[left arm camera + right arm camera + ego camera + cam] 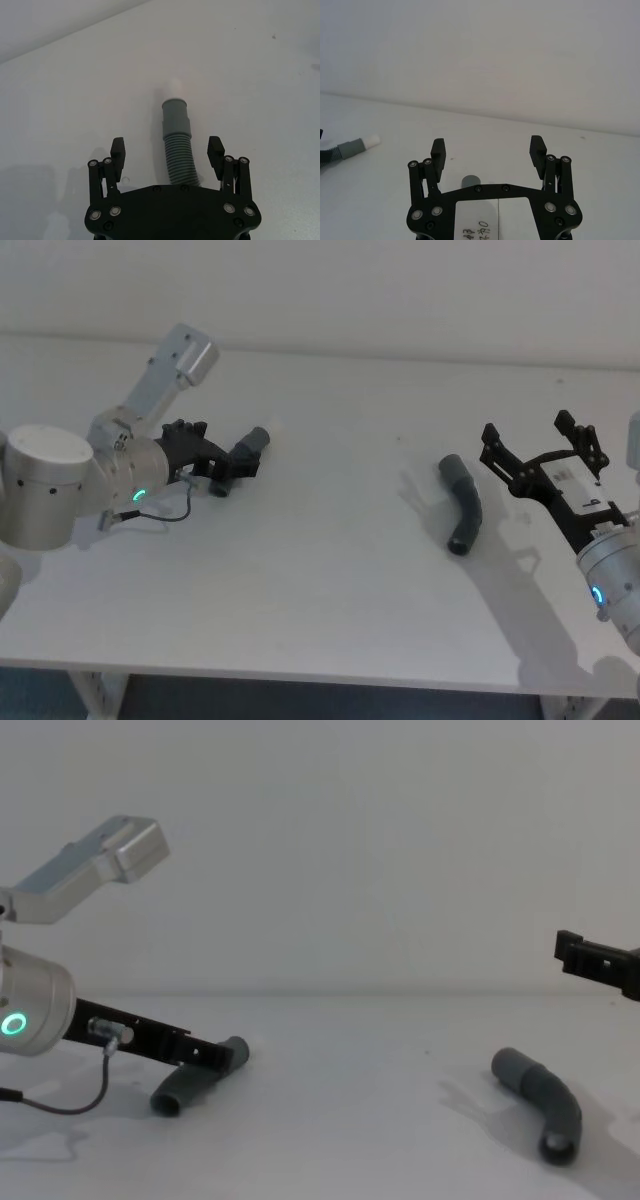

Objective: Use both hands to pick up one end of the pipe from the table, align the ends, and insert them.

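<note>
One dark grey pipe piece (253, 441) lies on the white table (330, 590) at the left, its ribbed bend (179, 157) between the spread fingers of my left gripper (236, 456). The fingers (118, 150) stand clear of the hose on both sides, and its smooth cuff points away from the palm. The other curved piece (463, 502) lies free at the right. My right gripper (527, 432) hovers open just to its right, above the table, with one grey cuff mouth (470, 181) showing under the palm.
A thin cable (165, 515) loops from the left gripper back to the arm. The table's front edge (300, 672) runs close below both arms. Bare white surface separates the two pieces.
</note>
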`<state>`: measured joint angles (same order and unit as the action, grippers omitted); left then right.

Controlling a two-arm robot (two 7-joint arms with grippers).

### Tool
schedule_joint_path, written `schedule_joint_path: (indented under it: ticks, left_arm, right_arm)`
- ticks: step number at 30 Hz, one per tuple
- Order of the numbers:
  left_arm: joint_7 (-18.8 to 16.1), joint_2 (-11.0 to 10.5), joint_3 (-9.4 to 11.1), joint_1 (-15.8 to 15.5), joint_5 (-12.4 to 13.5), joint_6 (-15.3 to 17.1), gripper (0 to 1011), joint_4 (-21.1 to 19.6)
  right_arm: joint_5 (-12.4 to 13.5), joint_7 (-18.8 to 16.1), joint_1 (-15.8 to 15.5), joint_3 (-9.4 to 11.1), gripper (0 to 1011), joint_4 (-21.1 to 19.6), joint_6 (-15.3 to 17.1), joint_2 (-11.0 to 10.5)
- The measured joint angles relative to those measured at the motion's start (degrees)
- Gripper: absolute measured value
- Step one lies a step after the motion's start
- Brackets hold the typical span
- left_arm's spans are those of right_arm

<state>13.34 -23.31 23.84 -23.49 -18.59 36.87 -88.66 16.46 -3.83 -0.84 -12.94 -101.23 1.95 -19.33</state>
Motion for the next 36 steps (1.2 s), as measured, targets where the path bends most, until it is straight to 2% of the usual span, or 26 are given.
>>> schedule_joint_path:
  ticks: [18,36]
  left_arm:
    - [5.0,1.3,2.8,-5.0,1.0,0.3,1000,6.1]
    - [6.8,2.6,3.7,-6.9,1.8,1.7,1000,8.5]
  right_arm:
    - [0.0,0.0,0.0,0.0,1002,0.0,0.0,0.0]
    - [0.0,0.0,0.0,0.0,1002,0.0,0.0,0.0]
